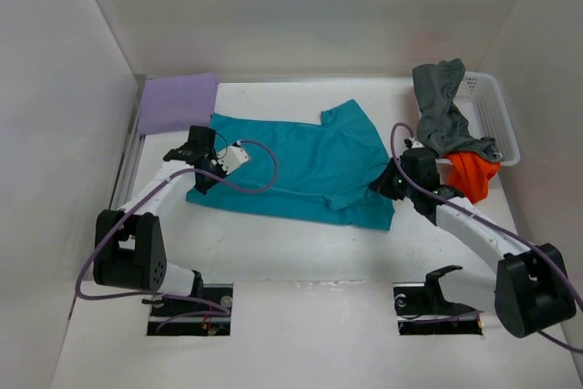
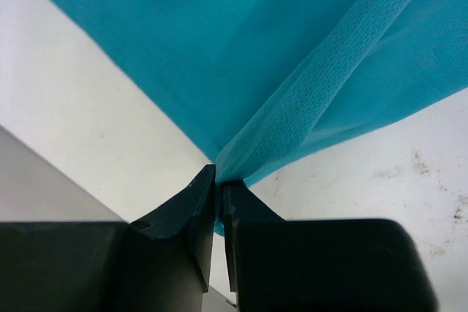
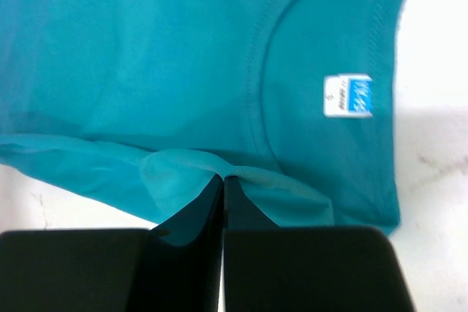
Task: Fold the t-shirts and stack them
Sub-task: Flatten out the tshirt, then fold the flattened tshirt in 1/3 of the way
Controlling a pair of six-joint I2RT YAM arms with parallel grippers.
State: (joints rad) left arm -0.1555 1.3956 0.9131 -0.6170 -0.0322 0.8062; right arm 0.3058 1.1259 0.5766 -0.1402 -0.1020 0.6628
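Both arms hold one garment. The teal t-shirt [image 1: 301,161] lies spread across the middle of the table [image 1: 291,261], its long axis running side to side between the two arms, hem end toward the left arm and neck end toward the right.

The left hand [image 1: 208,170] sits at the shirt's left end. The left wrist view shows its jaws pressed together on a gathered pinch of the stitched hem band [image 2: 322,85], the cloth fanning away from the fingertips.

The right hand [image 1: 392,185] is at the opposite end. Its jaws are likewise clamped on a small ridge of teal cloth just below the neckline [image 3: 259,85], with the white label [image 3: 348,96] lying beyond it.

Each hand is therefore already at the end nearest to it, and the shirt stretches away from each toward the other. Any fold across the length would probably mean carrying one end along that side-to-side axis over the rest.

A folded lavender t-shirt [image 1: 178,102] rests at the far left corner, close beyond the left hand and well apart from the right, which suggests the left arm is better placed to stack there.

The dark grey t-shirt [image 1: 442,107] drapes over the rim of the white mesh basket [image 1: 496,120] at far right. The orange t-shirt [image 1: 472,176] hangs bunched at the basket's near side, just beside the right arm.
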